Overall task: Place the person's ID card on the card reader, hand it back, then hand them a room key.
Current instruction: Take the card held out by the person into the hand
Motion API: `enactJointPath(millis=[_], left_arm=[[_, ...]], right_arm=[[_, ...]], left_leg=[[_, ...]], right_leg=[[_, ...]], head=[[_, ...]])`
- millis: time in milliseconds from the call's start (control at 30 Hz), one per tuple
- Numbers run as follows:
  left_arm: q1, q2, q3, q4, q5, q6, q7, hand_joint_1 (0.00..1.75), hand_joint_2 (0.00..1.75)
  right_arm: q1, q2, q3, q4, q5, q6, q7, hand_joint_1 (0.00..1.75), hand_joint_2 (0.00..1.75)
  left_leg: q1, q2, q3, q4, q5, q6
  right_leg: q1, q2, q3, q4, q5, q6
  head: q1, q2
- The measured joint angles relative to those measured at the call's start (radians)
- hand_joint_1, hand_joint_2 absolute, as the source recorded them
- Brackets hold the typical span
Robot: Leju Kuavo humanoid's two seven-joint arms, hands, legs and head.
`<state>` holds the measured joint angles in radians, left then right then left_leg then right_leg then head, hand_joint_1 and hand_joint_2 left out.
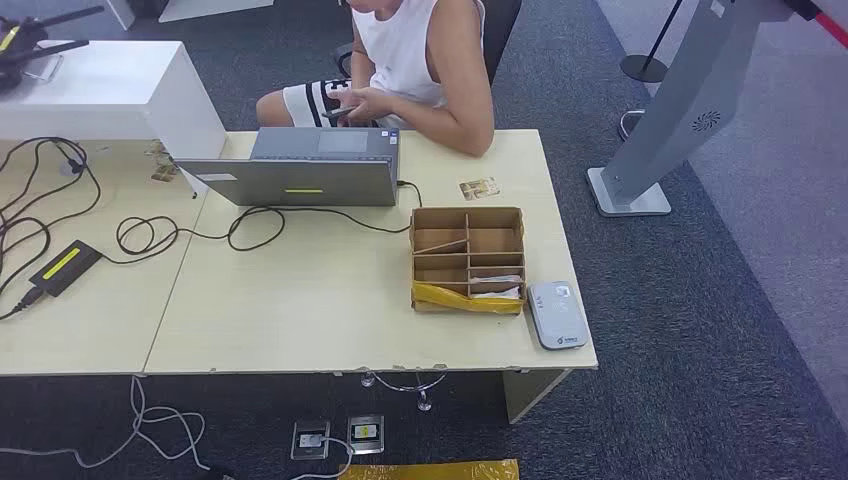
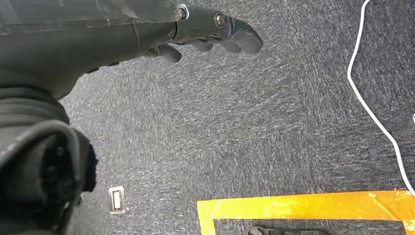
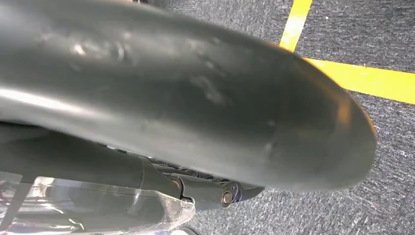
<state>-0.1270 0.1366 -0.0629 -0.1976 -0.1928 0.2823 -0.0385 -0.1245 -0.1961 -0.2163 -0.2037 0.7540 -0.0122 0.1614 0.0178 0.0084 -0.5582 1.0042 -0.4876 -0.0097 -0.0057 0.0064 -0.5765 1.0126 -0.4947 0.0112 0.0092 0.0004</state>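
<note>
The left hand (image 2: pixel 205 34) has dark grey, smooth, rounded fingers (image 2: pixel 242 39) with silver screws at the knuckles. The right hand (image 3: pixel 195 107) shows a glossy dark grey rounded shell and one silver screw.

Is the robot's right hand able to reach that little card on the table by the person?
Probably yes, though not at once. The right hand hangs low over the carpet, while the card lies flat behind the cardboard box, with nothing covering it.

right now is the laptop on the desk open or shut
Open. The laptop has its lid raised, back toward the camera, and its keyboard deck lies flat toward the seated person. Cannot tell if it is on.
</note>
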Motion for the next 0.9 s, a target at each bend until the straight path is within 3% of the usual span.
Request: enactJointPath(millis=[600, 900], left_arm=[[0.000, 0.000, 0.000, 0.000, -0.006, 0.001, 0.000, 0.00, 0.00], [0.000, 0.000, 0.000, 0.000, -0.006, 0.001, 0.000, 0.00, 0.00]], right_arm=[[0.000, -0.001, 0.000, 0.000, 0.007, -0.005, -0.004, 0.00, 0.00], [-0.002, 0.000, -0.001, 0.000, -0.034, -0.076, -0.035, 0.00, 0.00]], left_leg=[[0.000, 0.000, 0.000, 0.000, 0.000, 0.000], [0.000, 0.000, 0.000, 0.000, 0.000, 0.000]], right_leg=[[0.000, 0.000, 0.000, 0.000, 0.000, 0.000], [0.000, 0.000, 0.000, 0.000, 0.000, 0.000]], head=[[0.000, 0.000], [0.000, 0.000]])
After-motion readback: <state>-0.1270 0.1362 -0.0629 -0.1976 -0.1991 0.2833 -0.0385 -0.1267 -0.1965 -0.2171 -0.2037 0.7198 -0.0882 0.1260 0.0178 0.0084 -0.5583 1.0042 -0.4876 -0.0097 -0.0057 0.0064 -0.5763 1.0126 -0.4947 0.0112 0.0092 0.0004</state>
